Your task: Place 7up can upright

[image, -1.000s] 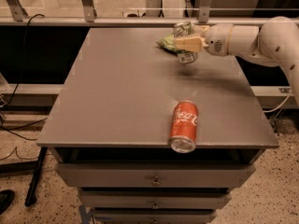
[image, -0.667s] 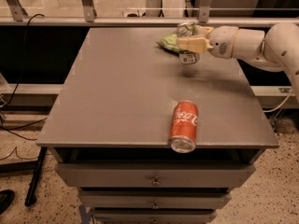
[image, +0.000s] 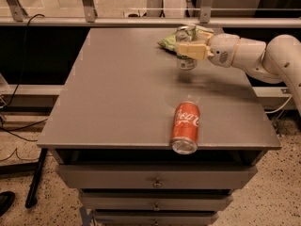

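While clamped upright in the claw [image: 187, 50] over the far tabletop [image: 117, 88], the 7up can [image: 186, 63]; nearer, a sideways Coca-Cola can [image: 185, 126].

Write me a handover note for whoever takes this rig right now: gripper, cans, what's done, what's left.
Gripper: shut on the 7up can, over the far right part of the table.
7up can: upright in the grip, just in front of the green chip bag. It looks slightly off the tabletop, but contact is not certain.
Coca-Cola can: lying on its side near the front edge, well apart from the gripper.
Done: 7up can grasped and held upright.
Left: set it down on the table, open the gripper, and back away without tipping it.
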`<move>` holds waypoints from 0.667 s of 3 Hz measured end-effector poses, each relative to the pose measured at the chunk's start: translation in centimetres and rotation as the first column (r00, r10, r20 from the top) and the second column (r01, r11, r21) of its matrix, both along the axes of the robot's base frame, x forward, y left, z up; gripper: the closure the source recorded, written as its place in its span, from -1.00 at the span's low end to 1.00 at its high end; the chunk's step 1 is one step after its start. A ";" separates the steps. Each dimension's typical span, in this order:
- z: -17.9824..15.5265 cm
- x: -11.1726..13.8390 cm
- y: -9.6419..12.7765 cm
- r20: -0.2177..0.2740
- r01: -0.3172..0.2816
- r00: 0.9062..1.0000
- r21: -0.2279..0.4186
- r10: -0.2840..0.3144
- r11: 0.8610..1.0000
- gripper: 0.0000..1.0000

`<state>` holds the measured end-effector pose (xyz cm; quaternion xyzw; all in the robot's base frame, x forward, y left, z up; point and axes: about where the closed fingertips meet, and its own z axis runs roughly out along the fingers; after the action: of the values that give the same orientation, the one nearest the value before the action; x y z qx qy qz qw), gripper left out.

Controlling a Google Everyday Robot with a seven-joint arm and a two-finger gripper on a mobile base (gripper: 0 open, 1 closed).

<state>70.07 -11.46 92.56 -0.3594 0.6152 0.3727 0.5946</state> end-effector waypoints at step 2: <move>-1.2 -1.6 -0.1 0.024 -0.020 0.999 -0.025 0.021 0.999 0.16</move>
<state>68.51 -11.61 91.37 -0.3776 0.6086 0.3668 0.5937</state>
